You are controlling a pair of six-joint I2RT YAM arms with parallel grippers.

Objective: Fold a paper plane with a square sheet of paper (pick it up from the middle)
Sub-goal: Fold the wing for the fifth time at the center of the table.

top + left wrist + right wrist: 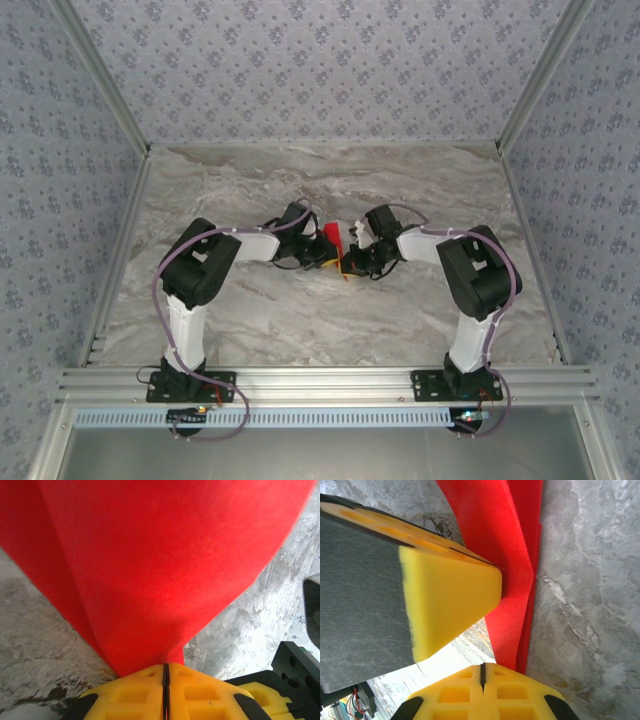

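The bright red sheet of paper [160, 570] is looking thin, matt and a little fuzzy. The yellow plastic on the left gripper [165, 672] and the right gripper [482, 672] is looking smooth and dull. The grey marble-look worktop [330, 320] is shining a little. The silver metal rail [330, 381] is gleaming.

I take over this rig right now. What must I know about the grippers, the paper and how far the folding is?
Left gripper: shut on the red paper, which fans out from its closed jaws.
Right gripper: shut beside the paper's lower edge; a pinch on it cannot be confirmed.
Paper: between both grippers, over the middle of the table.
Done: paper held, folded layers visible.
To do: no slim plane shape yet; finish the folds.
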